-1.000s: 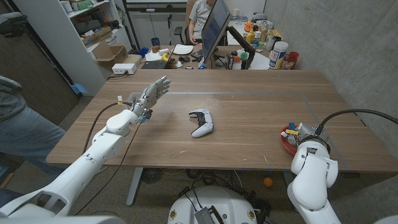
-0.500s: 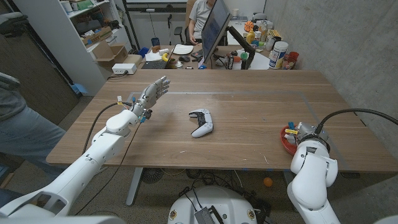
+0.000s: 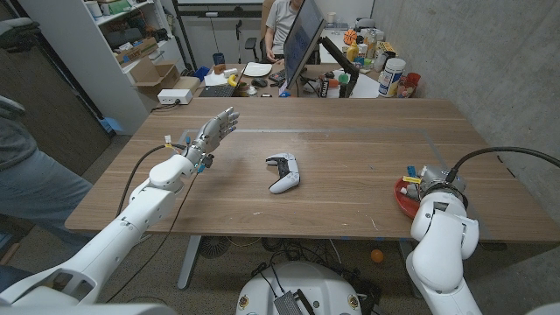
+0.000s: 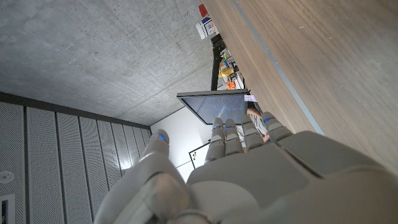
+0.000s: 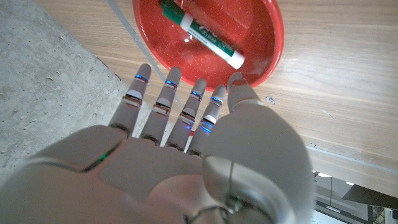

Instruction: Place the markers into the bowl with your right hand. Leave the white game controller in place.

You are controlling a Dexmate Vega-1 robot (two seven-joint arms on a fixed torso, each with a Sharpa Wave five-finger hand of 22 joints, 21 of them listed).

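A red bowl (image 3: 403, 199) sits near the table's right edge, partly hidden behind my right forearm (image 3: 443, 229). In the right wrist view a green-and-white marker (image 5: 202, 34) lies inside the bowl (image 5: 256, 25). My right hand (image 5: 186, 143) hovers just short of the bowl's rim with its fingers straight and apart, holding nothing. The white game controller (image 3: 283, 171) lies at the table's middle. My left hand (image 3: 217, 129) is raised over the far left of the table with fingers spread and nothing in it; its palm (image 4: 249, 168) also appears in the left wrist view.
A person (image 3: 17, 175) stands at the table's left side. Behind the table are a monitor (image 3: 304, 37), a cluttered desk with bottles (image 3: 391, 77) and a seated person (image 3: 282, 22). A concrete wall runs along the right.
My right arm has shifted slightly to the right beside the bowl. The left hand and the controller have stayed put.
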